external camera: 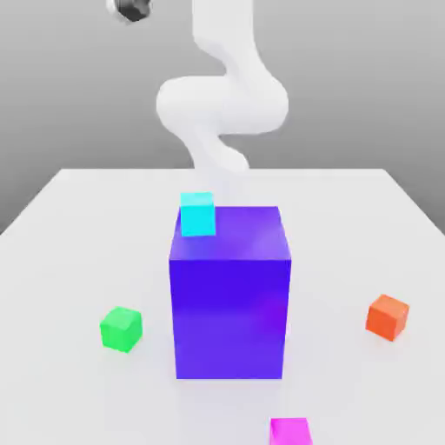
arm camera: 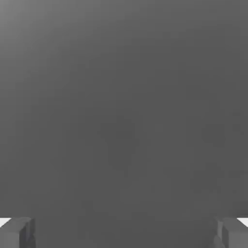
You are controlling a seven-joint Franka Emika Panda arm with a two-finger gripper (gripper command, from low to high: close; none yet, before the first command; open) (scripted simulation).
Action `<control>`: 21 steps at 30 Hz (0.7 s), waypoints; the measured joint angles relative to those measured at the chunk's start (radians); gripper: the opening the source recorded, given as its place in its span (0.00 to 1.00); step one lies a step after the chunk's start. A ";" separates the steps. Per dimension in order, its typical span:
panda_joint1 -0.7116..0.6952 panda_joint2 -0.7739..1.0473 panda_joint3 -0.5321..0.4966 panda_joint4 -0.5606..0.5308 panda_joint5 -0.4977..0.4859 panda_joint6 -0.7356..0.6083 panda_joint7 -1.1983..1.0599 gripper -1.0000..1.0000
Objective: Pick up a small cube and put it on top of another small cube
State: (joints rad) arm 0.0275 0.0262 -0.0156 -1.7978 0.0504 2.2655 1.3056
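The small magenta-pink cube lies on the white table at the near edge of the exterior view, partly cut off by the frame. The small green cube sits on the table at the exterior view's left, beside the big block. In the hand view my gripper is open: its two grey fingertips stand far apart with nothing between them, facing plain grey background. The white arm rises behind the block, well away from both cubes.
A big blue-purple block stands mid-table between the green and orange cubes. A small cyan cube shows at its far upper left corner. A small orange cube lies on the table at the exterior view's right.
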 joint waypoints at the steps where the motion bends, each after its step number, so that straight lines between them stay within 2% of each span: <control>1: 0.008 0.028 0.002 -0.007 0.001 -0.012 0.029 0.50; 11: 0.071 0.268 0.010 -0.100 0.024 -0.094 0.325 0.50; 21: 0.131 0.408 -0.022 -0.213 0.036 -0.076 0.625 0.50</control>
State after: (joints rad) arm 0.1589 0.4339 -0.0375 -2.0108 0.0864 2.1898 1.9309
